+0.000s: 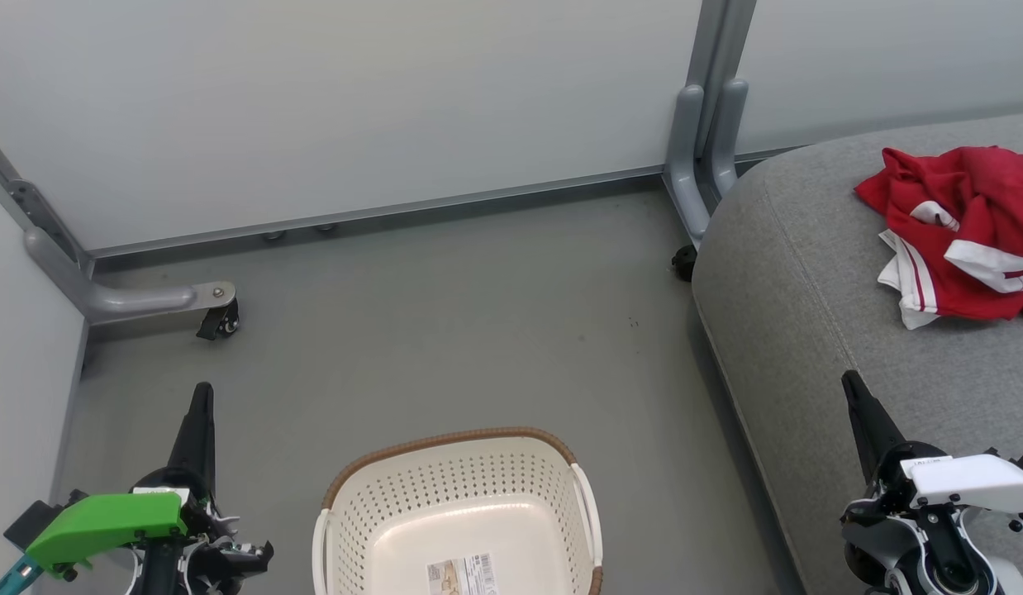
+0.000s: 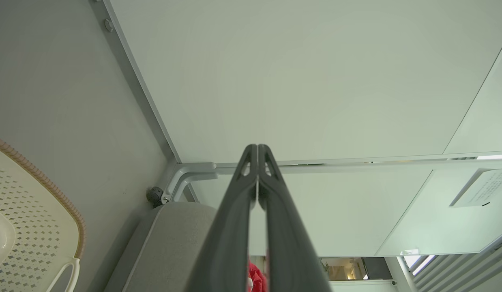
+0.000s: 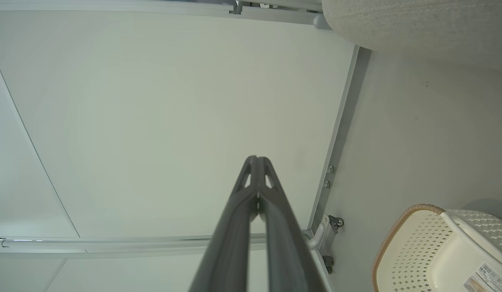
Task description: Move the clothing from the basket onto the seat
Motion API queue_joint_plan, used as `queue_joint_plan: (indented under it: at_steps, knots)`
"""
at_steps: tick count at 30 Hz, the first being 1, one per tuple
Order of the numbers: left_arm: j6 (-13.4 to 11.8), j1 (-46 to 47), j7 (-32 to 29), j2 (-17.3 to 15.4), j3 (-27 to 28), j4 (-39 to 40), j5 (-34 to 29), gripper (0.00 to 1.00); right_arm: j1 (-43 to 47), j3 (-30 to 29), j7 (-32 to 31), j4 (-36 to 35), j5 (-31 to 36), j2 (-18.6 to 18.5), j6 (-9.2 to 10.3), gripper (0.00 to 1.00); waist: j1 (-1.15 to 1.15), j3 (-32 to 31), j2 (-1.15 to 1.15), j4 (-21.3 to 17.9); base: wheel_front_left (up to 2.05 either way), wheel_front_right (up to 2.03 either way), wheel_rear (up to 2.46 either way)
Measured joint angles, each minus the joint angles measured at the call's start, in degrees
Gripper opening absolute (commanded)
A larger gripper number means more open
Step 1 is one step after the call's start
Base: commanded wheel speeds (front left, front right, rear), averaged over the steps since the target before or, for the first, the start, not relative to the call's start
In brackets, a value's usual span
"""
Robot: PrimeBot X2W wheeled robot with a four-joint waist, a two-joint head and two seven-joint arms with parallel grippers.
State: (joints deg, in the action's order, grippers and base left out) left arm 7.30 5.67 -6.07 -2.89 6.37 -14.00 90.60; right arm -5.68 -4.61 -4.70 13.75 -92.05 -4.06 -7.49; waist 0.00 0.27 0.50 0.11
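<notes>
Left jaws and right jaws are both clenched on nothing, tips pressed together. They flank the basket (image 1: pixel 445 440), the left over the floor (image 1: pixel 478 314), the right over the seat (image 1: pixel 809 314). What shows of the basket's bottom is bare but for a label (image 1: pixel 462 574); its near end is cut off. The clothing (image 1: pixel 962 231) lies crumpled on the seat, far right, well apart from the basket. The task looks done, unless something hides in that unseen near end.

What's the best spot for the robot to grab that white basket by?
Probably the white side handle on the right of the basket, approached from above. It stands off the perforated wall as a thin loop the jaws could close around; the broad curved rim offers less to pinch.
</notes>
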Motion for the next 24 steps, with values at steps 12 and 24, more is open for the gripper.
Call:
queue_joint_plan:
  at_steps: [12, 24]
  knots:
    - [0.0, 0.2, -0.5, 0.0, 0.1, -0.1, 1.7, 0.00, -0.2, -0.4, -0.6, 0.2, -1.6, 0.1, 0.00, 0.00, 0.00, -0.1, 0.00, -0.1, 0.00, 0.00, 0.00]
    - [0.0, 0.2, -0.5, 0.0, 0.1, -0.1, 1.7, 0.00, -0.2, -0.6, -0.8, 0.2, -1.5, 0.3, 0.00, 0.00, 0.00, -0.1, 0.00, -0.1, 0.00, 0.00, 0.00]
